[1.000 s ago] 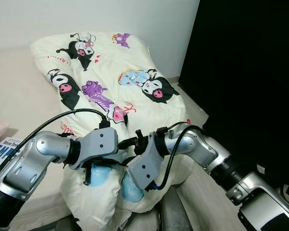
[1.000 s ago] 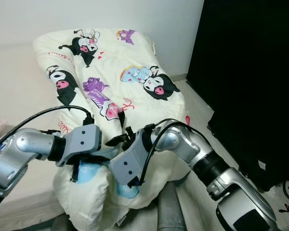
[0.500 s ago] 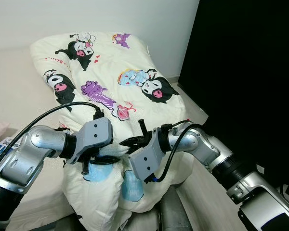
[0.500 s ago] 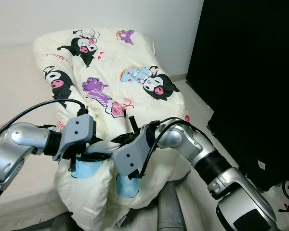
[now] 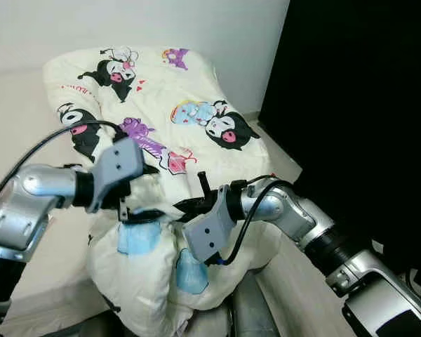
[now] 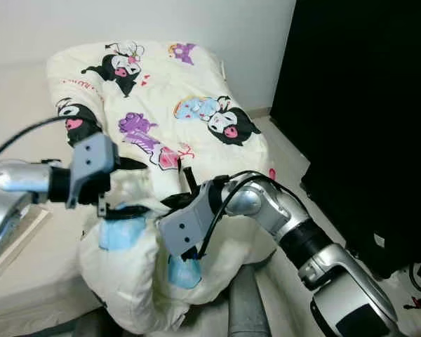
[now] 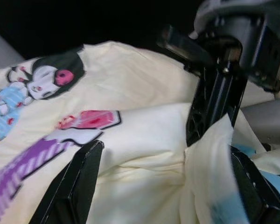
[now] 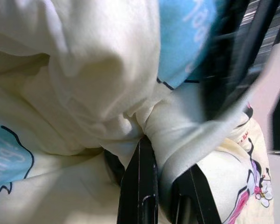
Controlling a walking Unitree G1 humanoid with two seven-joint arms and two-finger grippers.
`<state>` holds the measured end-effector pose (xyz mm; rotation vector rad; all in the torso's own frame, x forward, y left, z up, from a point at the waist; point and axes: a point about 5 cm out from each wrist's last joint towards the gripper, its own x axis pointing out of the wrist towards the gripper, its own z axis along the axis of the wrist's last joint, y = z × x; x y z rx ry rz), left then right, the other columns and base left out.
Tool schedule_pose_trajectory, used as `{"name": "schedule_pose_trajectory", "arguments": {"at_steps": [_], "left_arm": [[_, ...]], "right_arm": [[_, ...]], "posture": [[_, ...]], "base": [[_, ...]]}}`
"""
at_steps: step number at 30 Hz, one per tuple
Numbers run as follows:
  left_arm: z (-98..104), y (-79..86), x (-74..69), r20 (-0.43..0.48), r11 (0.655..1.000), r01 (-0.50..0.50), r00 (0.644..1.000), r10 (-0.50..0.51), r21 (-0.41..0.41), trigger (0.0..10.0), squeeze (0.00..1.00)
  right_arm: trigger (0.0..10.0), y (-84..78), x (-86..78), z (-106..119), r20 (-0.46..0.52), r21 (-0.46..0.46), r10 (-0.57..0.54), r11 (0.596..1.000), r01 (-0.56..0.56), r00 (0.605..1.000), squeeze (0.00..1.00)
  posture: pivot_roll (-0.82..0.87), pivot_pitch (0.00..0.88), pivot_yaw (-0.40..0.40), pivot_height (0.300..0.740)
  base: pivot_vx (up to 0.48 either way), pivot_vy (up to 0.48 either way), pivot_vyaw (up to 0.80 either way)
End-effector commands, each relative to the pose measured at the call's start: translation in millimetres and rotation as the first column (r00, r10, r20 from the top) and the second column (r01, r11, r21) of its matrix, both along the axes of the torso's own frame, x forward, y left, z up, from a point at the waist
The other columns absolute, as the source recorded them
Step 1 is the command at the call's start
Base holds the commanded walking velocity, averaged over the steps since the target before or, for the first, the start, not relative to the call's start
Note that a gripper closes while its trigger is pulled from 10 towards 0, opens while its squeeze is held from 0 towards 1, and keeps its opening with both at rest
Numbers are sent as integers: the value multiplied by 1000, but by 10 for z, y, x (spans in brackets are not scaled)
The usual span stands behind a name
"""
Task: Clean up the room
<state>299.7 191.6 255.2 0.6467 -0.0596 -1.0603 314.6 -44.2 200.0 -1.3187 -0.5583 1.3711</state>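
Folding the quilt [image 5: 189, 119] looks only begun. It lies spread across the bed [image 5: 21, 126], cartoon prints up, with its near edge bunched into a lump hanging over the bed's front. The right gripper [image 5: 196, 203] has its fingers pinched on a fold of that near edge, as the right wrist view shows cloth squeezed between them. The left gripper [image 5: 142, 193] sits at the bunched cloth just beside it; its fingers look spread around a fold, though a firm hold cannot be told. The quilt is not yet smoothed or folded.
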Motion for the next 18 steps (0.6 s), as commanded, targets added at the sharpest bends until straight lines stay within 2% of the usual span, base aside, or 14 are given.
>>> {"name": "schedule_pose_trajectory", "arguments": {"at_steps": [1,6,8,11,15,16,17,18], "left_arm": [[160,73,-25,44,1000,-6,999,6,-15,10000,0],[232,149,-67,47,999,4,999,-2,-43,10000,0],[275,289,-122,49,1000,-12,999,13,-22,10000,0],[289,342,-126,56,999,-33,998,34,-15,10000,0],[209,400,-138,45,997,-78,996,77,28,10000,0],[142,398,-141,28,995,-92,995,91,30,10000,0],[69,386,-149,6,994,-103,995,103,22,10000,0],[-10,369,-168,-17,994,-109,994,110,14,10000,0]], "right_arm": [[0,-29,2,-87,-24,-26,-15,1000,14,1000,0],[0,-47,24,-102,-33,-20,-39,999,38,999,0],[0,-75,72,-109,-32,-8,-83,997,83,996,0],[0,-89,94,-111,-33,-1,-103,995,103,994,0],[0,-63,218,-4,-108,166,-222,957,237,969,0],[10000,-57,274,72,-170,254,-256,922,293,952,0],[10000,-58,326,152,-238,340,-273,876,343,932,35],[10000,-63,375,234,-301,420,-280,819,390,912,529]], "posture": [[-137,179,-75,521],[-139,181,-74,521],[-140,182,-75,521],[-138,182,-75,521],[-138,183,-74,521],[-140,185,-72,521],[-142,186,-70,521],[-143,186,-71,521]], "base": [[0,0,0],[0,0,0],[0,0,0],[0,0,0],[0,0,0],[0,0,0],[0,0,0],[0,0,0]]}}
